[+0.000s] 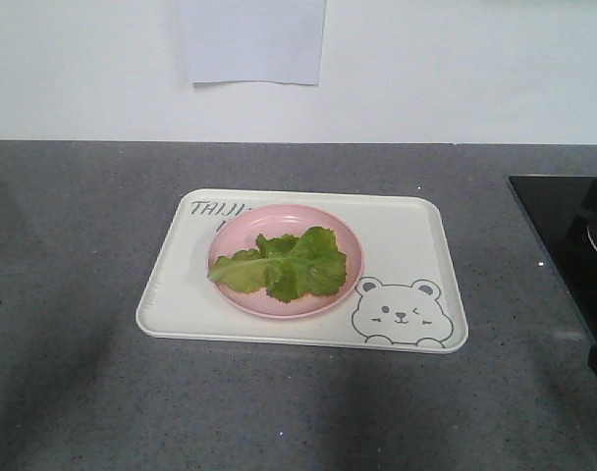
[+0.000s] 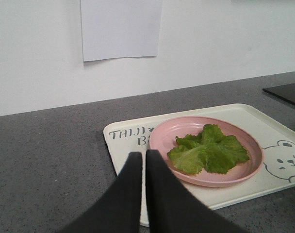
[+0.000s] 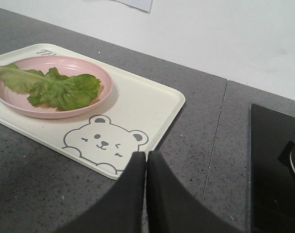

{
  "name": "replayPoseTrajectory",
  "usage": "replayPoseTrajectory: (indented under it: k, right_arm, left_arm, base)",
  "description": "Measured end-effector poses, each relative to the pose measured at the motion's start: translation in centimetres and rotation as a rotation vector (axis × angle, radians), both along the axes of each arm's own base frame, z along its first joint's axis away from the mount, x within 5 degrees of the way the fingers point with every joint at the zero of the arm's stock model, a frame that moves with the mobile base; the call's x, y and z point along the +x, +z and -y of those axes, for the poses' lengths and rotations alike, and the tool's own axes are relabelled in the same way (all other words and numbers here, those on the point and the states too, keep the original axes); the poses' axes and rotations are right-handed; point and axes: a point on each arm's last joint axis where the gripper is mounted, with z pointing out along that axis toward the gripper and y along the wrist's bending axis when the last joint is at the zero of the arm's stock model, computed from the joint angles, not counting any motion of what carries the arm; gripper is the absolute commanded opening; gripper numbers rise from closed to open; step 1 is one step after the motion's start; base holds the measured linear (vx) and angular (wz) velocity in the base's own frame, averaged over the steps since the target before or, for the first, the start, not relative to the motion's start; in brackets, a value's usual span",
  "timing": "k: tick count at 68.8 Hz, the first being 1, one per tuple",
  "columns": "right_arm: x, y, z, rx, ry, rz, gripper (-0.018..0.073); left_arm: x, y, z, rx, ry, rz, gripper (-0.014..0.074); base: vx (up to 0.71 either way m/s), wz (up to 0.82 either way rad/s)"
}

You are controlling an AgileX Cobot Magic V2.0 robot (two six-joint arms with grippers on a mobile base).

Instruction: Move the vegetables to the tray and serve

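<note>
Clearly, "TAIJI" marks the tray; vegetables fill a pink plate; both tools, left tool and right tool, pressed together.

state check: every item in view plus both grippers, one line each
lettuce leaves: piled on the pink plate, not held
pink plate: upright, sitting on the tray, covers part of the lettering
tray: flat on the grey counter, holds only the plate
left gripper: shut, empty, off to the left of the tray
right gripper: shut, empty, near the bear-face corner
black cooktop: flat in the counter at the right
</note>
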Motion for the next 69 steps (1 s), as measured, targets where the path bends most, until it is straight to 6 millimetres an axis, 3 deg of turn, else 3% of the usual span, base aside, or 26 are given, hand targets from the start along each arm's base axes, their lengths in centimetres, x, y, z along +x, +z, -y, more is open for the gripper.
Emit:
replayPoseTrajectory:
  k: [52, 69]
  right_arm:
    - [0.0, 0.0, 0.0, 0.0, 0.0, -0.002, -0.0003]
    - [0.0, 0.0, 0.0, 0.001, 0.0, -0.002, -0.0003]
  left_arm:
    - [-0.1, -0.5, -0.1, 0.058, -0.001, -0.009, -0.0006]
    - [-1.6, -5.1, -1.7, 0.067, 0.105, 0.064, -0.0006]
  base:
    - [0.0, 0.0]
    - [0.0, 0.0]
